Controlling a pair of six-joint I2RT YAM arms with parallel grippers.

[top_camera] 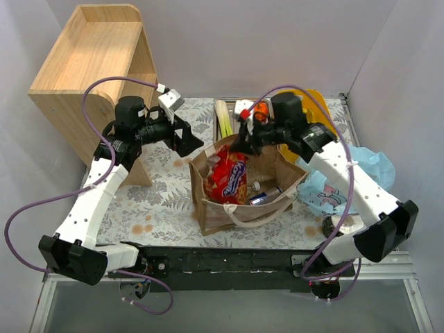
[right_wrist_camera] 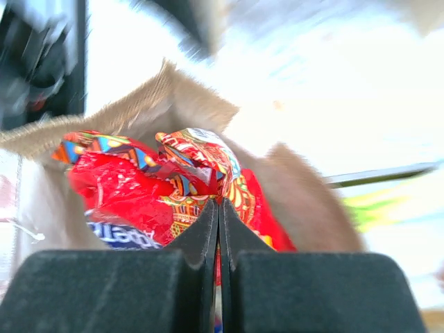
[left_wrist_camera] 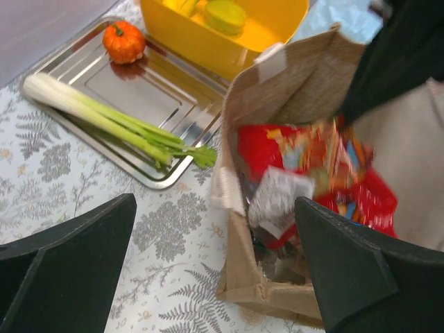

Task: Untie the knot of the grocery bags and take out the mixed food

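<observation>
Crisp packet stands in the paper bag, its top pinched in the right gripper, closed tight. Best lifted straight up, with the left gripper, spread wide alongside, steadying the bag.

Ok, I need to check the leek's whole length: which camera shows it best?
Left wrist: the leek lies full length across the steel tray, sharp and unobstructed. Top external shows only its pale end and part of the green stalk beyond the paper bag. Right wrist gives at most a blurred green streak.
</observation>
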